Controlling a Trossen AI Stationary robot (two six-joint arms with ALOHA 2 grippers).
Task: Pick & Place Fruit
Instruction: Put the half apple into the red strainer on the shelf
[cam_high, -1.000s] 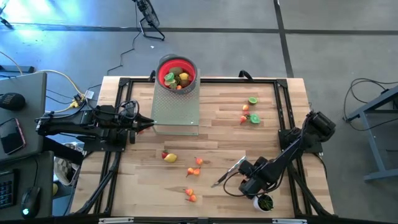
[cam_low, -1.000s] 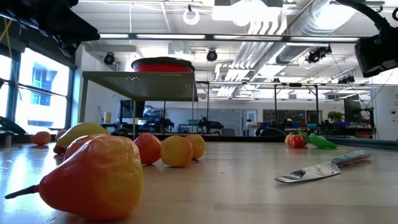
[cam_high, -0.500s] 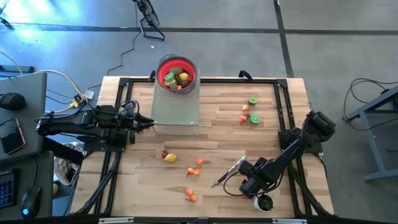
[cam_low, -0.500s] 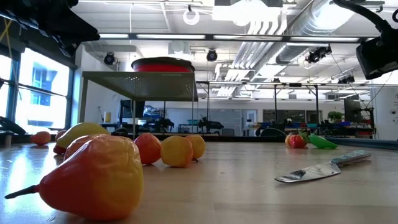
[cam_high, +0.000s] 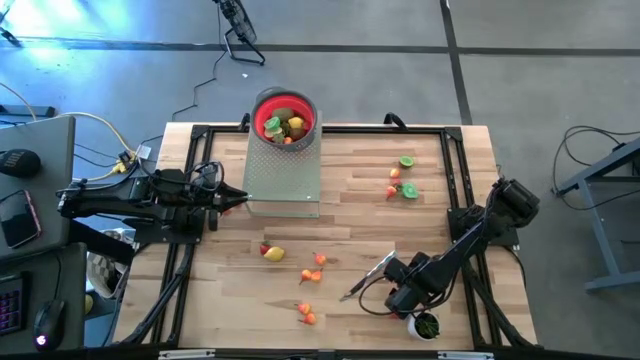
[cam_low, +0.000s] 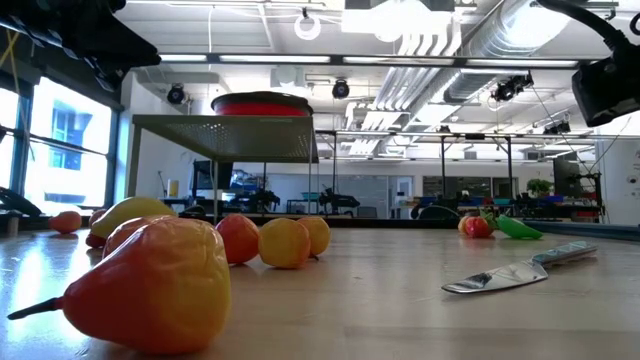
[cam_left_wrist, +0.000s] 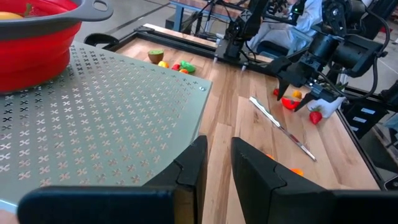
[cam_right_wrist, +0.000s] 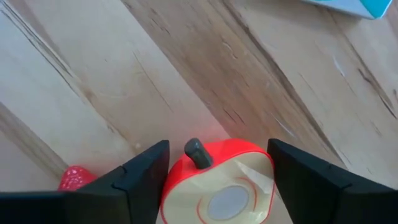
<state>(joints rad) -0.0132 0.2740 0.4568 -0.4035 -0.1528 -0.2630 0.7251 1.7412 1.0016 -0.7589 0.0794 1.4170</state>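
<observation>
Right wrist view: right gripper (cam_right_wrist: 217, 186) open, straddling red plastic half-apple (cam_right_wrist: 217, 183) on wooden table (cam_right_wrist: 93, 81). Probably light, rigid, slick; pinch the curved flanks.

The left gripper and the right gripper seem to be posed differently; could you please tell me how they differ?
The left gripper has its jaws narrowly apart with nothing between them; the right gripper has its jaws wide, on either side of a halved red apple. The left gripper hovers beside the raised metal platform; the right gripper is down close over the wooden table. Both are dark, two-fingered grippers.
</observation>
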